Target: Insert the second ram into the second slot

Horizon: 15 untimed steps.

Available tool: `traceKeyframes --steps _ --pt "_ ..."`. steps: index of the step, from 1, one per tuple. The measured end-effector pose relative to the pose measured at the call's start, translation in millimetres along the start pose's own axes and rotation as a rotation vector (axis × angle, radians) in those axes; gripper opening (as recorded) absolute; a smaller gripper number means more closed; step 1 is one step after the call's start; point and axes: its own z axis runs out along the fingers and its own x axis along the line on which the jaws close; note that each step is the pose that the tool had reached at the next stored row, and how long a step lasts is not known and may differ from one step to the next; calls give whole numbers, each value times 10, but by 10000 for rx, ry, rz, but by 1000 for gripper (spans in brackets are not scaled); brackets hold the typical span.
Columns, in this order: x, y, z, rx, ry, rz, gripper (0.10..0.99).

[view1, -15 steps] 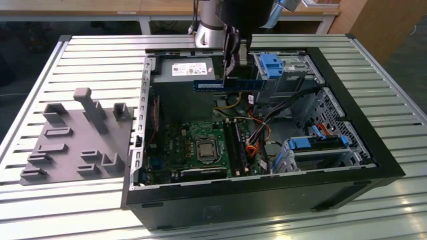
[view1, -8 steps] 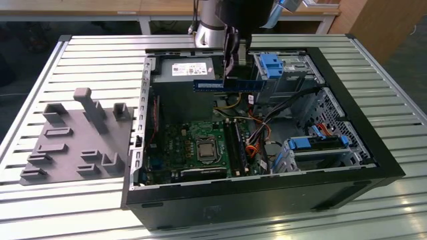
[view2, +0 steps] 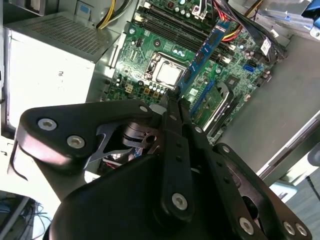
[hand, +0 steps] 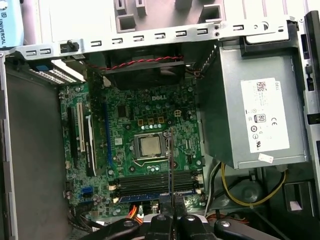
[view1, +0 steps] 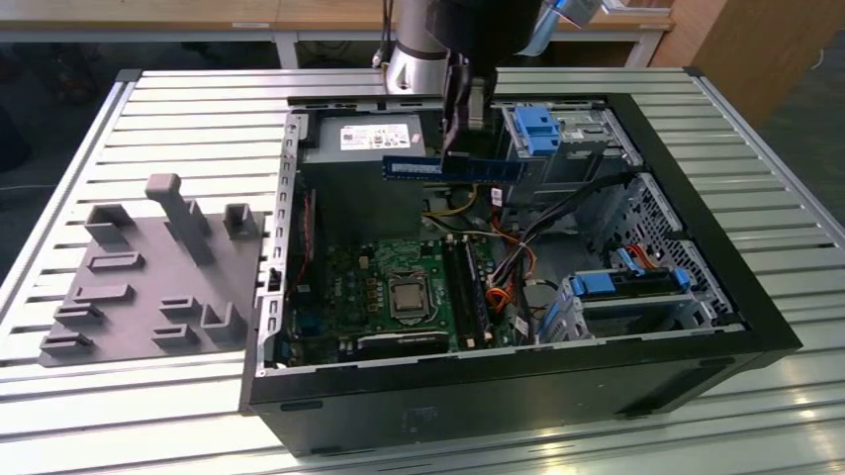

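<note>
Thin blue circuit-board ram stick clamped in the black two-finger gripper, gold edge down, held level and hanging above the open black PC case, near the grey metal power supply. Well clear of the green motherboard, not seated. In the first wrist view it's edge-on across the black memory slots, just beside the silver CPU socket.
</note>
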Motion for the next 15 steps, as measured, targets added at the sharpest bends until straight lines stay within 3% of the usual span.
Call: traceKeyframes --steps 15 --pt "0 0 4 -2 21 740 133"
